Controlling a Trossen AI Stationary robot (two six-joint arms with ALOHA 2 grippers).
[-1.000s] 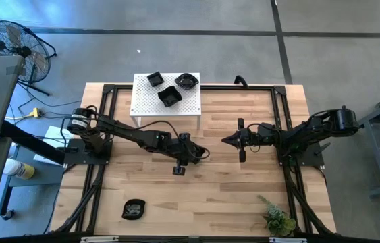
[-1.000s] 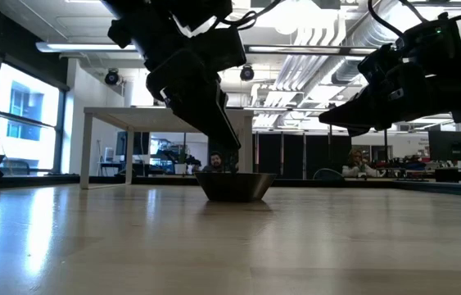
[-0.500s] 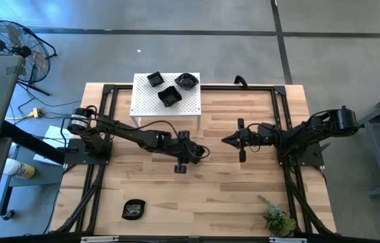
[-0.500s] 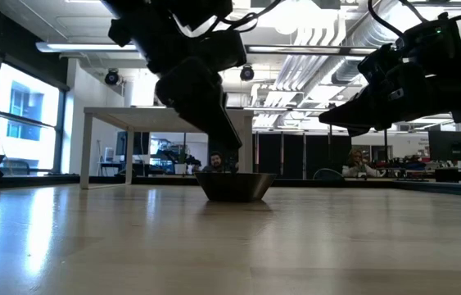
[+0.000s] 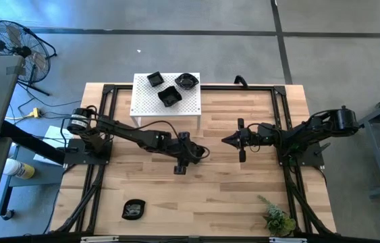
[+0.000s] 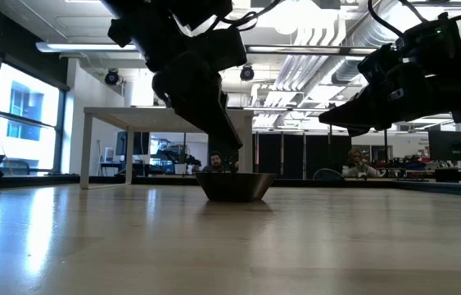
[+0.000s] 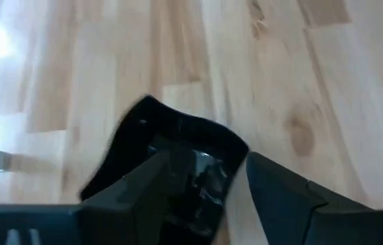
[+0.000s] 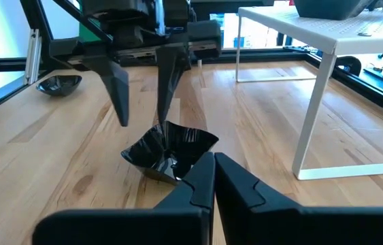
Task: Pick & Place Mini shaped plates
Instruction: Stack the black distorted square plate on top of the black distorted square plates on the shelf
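A glossy black mini plate with a wavy raised rim rests on its base on the wooden table at the centre; it also shows in the low view and the left wrist view. My left gripper is open and points down just above it, one finger over the plate and one outside its rim, as the left wrist view shows. It shows in the high view too. My right gripper hangs shut to the plate's right, clear of the table, and points at it.
A white perforated platform stands at the far edge with three black plates on it. Another black plate lies near the front left. A small green plant is at the front right. Black frame rails run along the table's sides.
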